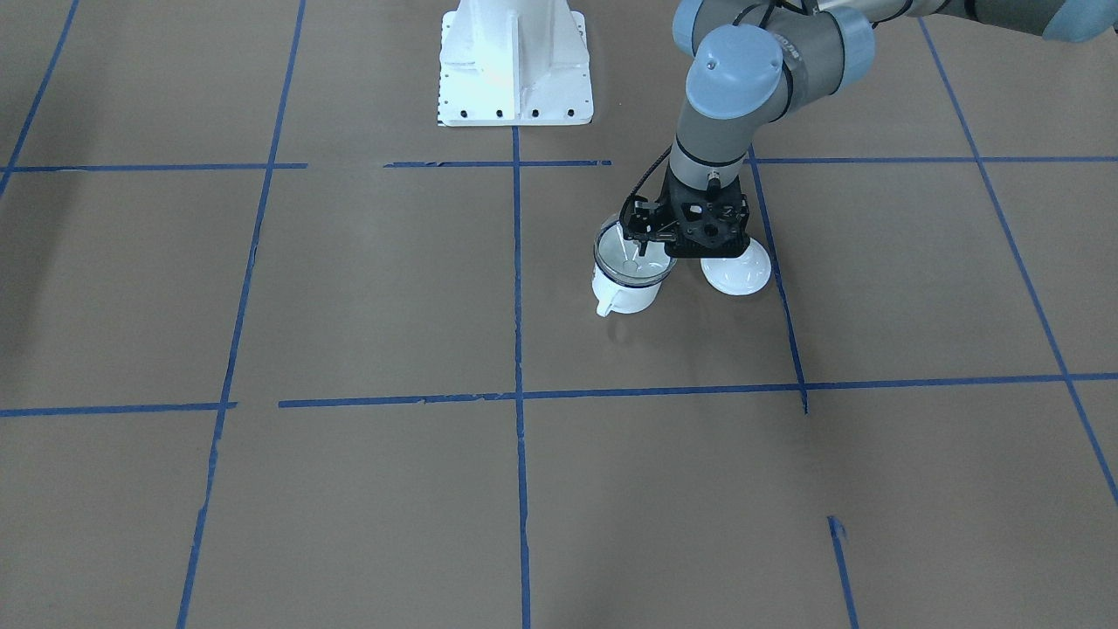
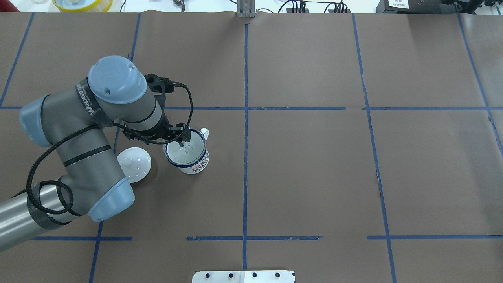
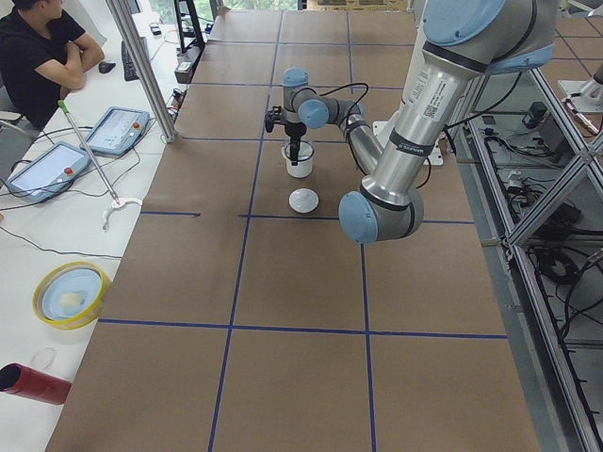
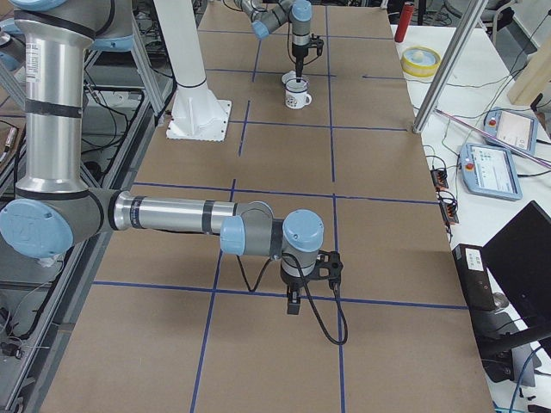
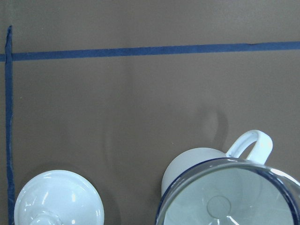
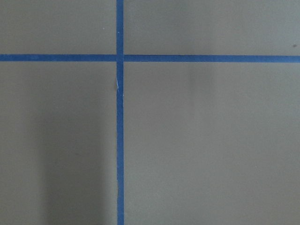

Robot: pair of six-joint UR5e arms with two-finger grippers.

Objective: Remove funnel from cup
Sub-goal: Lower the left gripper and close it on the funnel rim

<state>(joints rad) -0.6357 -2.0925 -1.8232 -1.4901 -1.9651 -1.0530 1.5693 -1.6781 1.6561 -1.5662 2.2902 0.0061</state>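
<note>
The white cup with a dark blue rim stands upright on the brown table, left of centre. The clear funnel sits in its mouth. My left gripper hangs over the funnel's rim on the side towards the lid, and its fingers look open, one inside the rim and one outside. In the front view the gripper reaches down into the funnel. The left wrist view shows the funnel and the cup's handle but no fingers. My right gripper hovers far away over bare table; I cannot tell its state.
A white domed lid with a knob lies right beside the cup, under my left arm. The white robot base stands at the table's edge. A person sits at a side desk, near a yellow bowl.
</note>
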